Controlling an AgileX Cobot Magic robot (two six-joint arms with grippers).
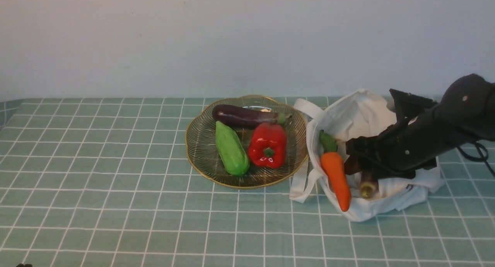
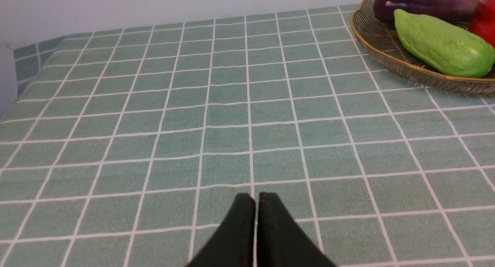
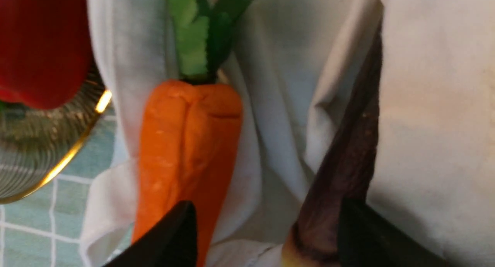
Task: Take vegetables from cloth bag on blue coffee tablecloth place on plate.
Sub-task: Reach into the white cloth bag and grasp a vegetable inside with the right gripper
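Note:
The white cloth bag [image 1: 367, 112] lies on the checked tablecloth [image 1: 116, 205] at the right. A slim dark purple-brown vegetable [image 1: 367, 184] with a pale stub end lies in the bag's mouth beside an orange carrot [image 1: 335, 174]. My right gripper [image 1: 357, 164] is down in the bag mouth. In the right wrist view it [image 3: 267, 209] is open, with the purple-brown vegetable [image 3: 348, 151] between the jaws against one finger and the carrot [image 3: 185, 143] by the other finger. The gold-rimmed plate [image 1: 197, 151] holds an eggplant, a green vegetable and a red pepper. My left gripper [image 2: 255, 199] is shut and empty over bare cloth.
On the plate lie a glossy eggplant [image 1: 243, 115], a green vegetable [image 1: 231, 148] and a red pepper [image 1: 268, 144]. The bag's strap [image 1: 299, 182] lies against the plate's right rim. A wall stands behind the table.

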